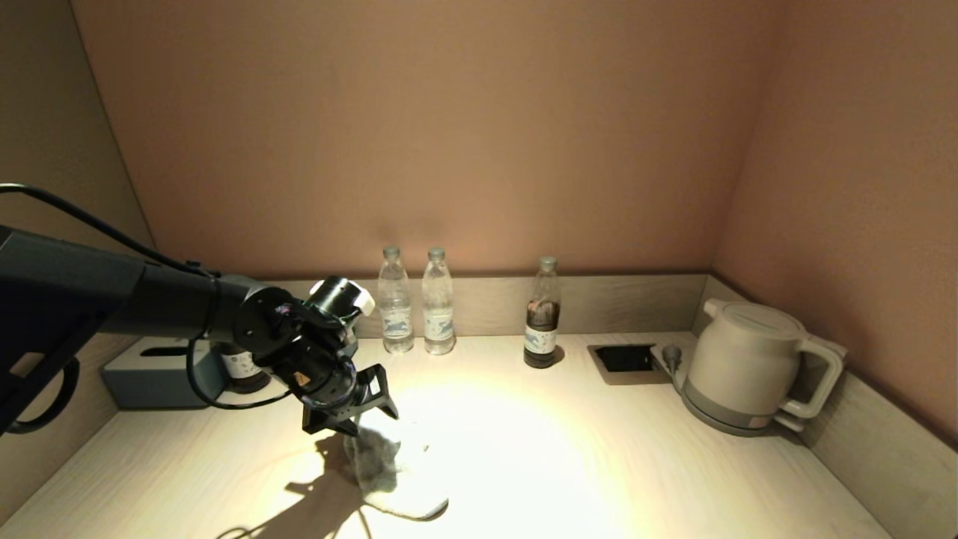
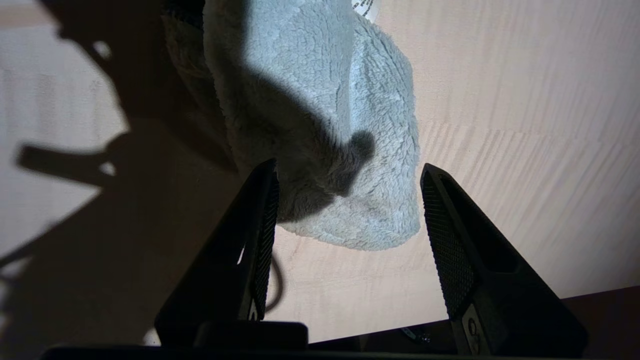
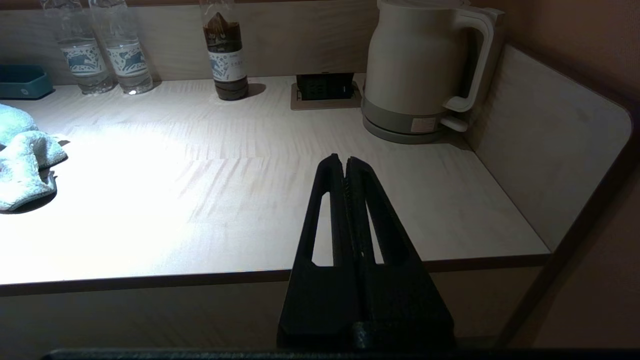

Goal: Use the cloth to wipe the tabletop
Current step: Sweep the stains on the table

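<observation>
On your far left a blue tissue box [image 1: 153, 374] sits against the left wall, with a dark bottle [image 1: 243, 370] just beside it, partly hidden behind your left arm. Your left gripper [image 1: 358, 408] hangs over the left-centre of the tabletop [image 1: 599, 464], its fingers [image 2: 260, 220] spread apart and holding nothing. The cloth [image 1: 385, 468] lies crumpled on the wood directly under and in front of that gripper; in the left wrist view its near edge falls between the two open fingers, though whether the tips touch the pile I cannot tell. The cloth's front end reaches close to the near edge of the table.

Moving right, two clear water bottles [image 1: 416, 311] stand side by side at the back wall, and a third bottle with dark liquid [image 1: 542, 314] stands apart from them, slightly forward. Between the cloth and these bottles you have a broad bare stretch of lit wood running to the front edge.

Further right, a recessed socket panel [image 1: 627, 359] sits in the surface near the back, and a cream kettle [image 1: 748, 367] on its base fills the back right corner, close to the raised side panel [image 3: 550, 150]. Your right gripper [image 3: 346, 167] is parked off the table's front edge on the right, fingers pressed together and empty.
</observation>
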`<state>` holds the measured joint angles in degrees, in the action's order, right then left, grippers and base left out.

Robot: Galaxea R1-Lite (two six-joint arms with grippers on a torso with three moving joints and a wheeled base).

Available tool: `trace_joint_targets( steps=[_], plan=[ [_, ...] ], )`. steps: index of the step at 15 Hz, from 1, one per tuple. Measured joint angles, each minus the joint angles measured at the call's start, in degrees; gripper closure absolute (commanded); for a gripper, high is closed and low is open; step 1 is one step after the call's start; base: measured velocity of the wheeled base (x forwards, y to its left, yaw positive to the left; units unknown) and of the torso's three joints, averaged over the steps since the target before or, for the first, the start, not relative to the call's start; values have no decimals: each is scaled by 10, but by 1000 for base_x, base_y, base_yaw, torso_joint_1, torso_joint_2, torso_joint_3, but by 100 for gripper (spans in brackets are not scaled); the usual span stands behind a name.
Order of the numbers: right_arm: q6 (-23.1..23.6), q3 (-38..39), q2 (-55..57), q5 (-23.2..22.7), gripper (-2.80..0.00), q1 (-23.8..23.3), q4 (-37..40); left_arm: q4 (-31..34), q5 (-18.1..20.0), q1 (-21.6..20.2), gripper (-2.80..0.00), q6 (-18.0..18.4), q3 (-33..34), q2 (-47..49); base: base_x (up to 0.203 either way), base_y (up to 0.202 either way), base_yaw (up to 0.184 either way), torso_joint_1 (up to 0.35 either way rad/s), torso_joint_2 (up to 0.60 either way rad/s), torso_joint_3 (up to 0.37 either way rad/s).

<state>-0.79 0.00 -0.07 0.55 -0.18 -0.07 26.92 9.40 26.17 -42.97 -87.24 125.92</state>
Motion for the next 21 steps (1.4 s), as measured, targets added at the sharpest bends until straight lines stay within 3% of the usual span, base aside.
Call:
trace_joint_targets(
  steps=[10, 13, 16, 19, 20, 21],
  plan=[
    [0, 0, 0, 0, 0, 0, 0, 2, -29, 8, -280, 2, -36, 45, 0, 0, 0, 0, 0, 0],
    [0, 0, 0, 0, 0, 1, 0, 4, -37, 11, -280, 9, -57, 60, 0, 0, 0, 0, 0, 0],
    [0, 0, 0, 0, 0, 1, 0, 5, -74, 23, -280, 39, -64, 76, 0, 0, 0, 0, 0, 0],
    [0, 0, 0, 0, 0, 0, 0, 5, -76, 30, -280, 47, -64, 83, 0, 0, 0, 0, 0, 0],
    [0, 0, 0, 0, 0, 0, 0, 5, -77, 31, -168, 49, -65, 85, 0, 0, 0, 0, 0, 0],
    [0, 0, 0, 0, 0, 0, 0, 6, -78, 32, 0, 53, -65, 86, 0, 0, 0, 0, 0, 0]
  ],
)
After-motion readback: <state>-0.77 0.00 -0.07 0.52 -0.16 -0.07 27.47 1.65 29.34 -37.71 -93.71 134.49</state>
